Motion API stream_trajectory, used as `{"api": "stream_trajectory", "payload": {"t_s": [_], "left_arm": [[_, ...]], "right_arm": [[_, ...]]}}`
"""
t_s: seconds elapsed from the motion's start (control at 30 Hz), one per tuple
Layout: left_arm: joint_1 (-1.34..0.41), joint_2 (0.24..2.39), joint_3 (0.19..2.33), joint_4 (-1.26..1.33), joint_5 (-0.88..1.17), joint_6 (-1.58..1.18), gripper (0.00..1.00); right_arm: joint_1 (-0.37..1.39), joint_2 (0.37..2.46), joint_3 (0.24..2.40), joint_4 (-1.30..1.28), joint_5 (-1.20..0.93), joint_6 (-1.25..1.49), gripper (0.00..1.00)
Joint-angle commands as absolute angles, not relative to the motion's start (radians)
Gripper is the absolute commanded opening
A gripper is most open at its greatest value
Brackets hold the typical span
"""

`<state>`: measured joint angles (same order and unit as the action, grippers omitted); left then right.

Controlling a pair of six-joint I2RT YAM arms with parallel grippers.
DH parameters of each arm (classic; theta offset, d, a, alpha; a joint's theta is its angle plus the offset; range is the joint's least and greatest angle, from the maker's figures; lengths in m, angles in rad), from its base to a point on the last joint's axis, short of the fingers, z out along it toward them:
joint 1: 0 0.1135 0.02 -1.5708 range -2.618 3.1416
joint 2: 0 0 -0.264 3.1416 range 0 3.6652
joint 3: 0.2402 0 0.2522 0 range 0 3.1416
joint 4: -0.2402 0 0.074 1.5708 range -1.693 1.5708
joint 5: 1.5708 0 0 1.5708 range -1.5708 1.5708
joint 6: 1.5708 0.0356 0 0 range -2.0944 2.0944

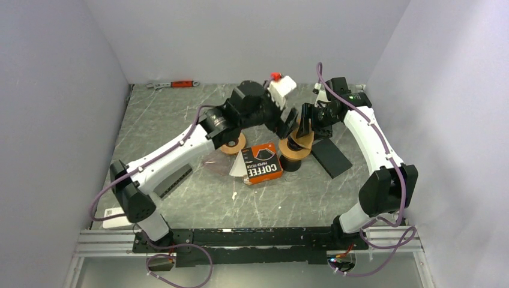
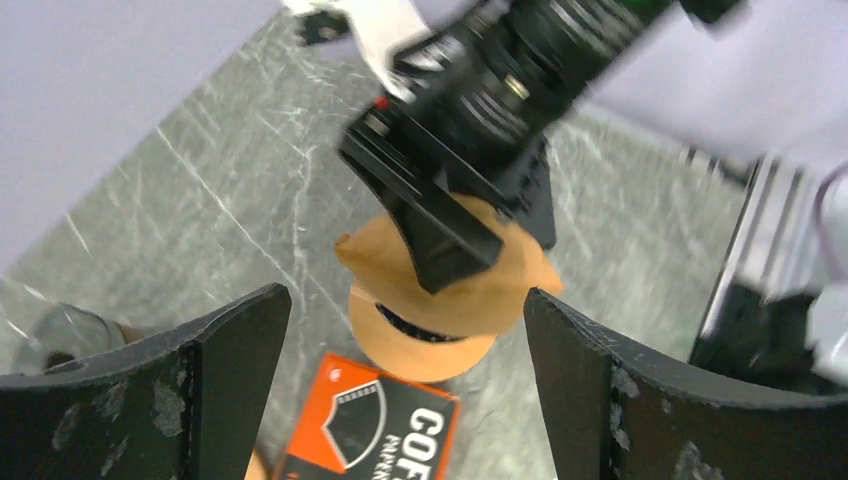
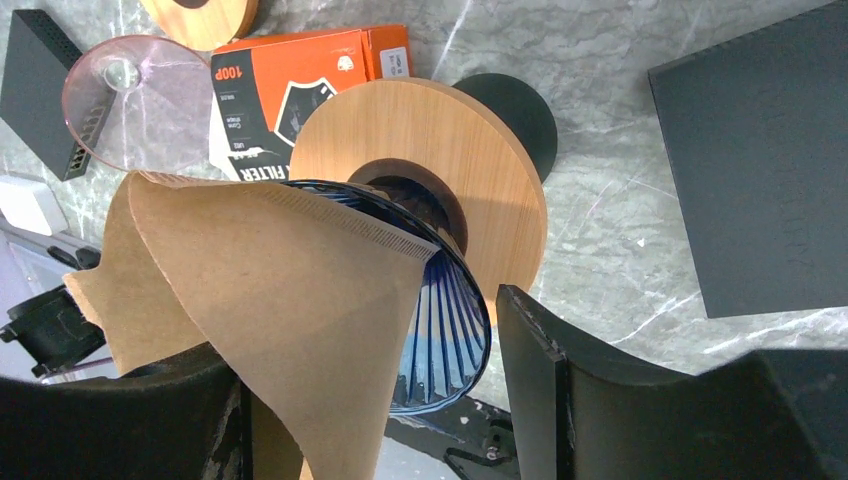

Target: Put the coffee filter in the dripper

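I'd call this about halfway: the filter (image 3: pixel 270 290) sits at the dripper (image 3: pixel 452 330) on the counter (image 3: pixel 600 200), leaning across one side of the ribbed blue cone's rim. It isn't seated down inside, so settling it and letting go are left. My right claw (image 3: pixel 360 340) stands partly spread with the paper against one finger, and I can't tell if it truly pinches; my left claw (image 2: pixel 402 300) is spread wide, empty, nearby. The filter is brown, opened out, crimped seam showing, untorn.
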<state>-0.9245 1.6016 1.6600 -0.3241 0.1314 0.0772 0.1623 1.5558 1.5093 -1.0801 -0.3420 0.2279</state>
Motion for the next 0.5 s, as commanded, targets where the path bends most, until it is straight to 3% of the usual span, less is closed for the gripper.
{"api": "stream_trajectory", "payload": {"t_s": [0.0,0.2,0.47], "left_arm": [[-0.854,1.699,1.868,-0.511,0.035,-0.451,0.92],[-0.672,1.832,1.986,-0.664,0.350,-0.772,0.82],[-0.643,1.897,2.004,-0.699,0.510,-0.796,0.86]], "right_arm": [[0.158,1.523,1.551,-1.092,-0.348,0.226,0.65],[0.156,1.510,1.582,-1.114,-0.338,0.234,0.66],[0.139,1.525,1.652,-1.156,-0.350,0.264,0.68]]}}
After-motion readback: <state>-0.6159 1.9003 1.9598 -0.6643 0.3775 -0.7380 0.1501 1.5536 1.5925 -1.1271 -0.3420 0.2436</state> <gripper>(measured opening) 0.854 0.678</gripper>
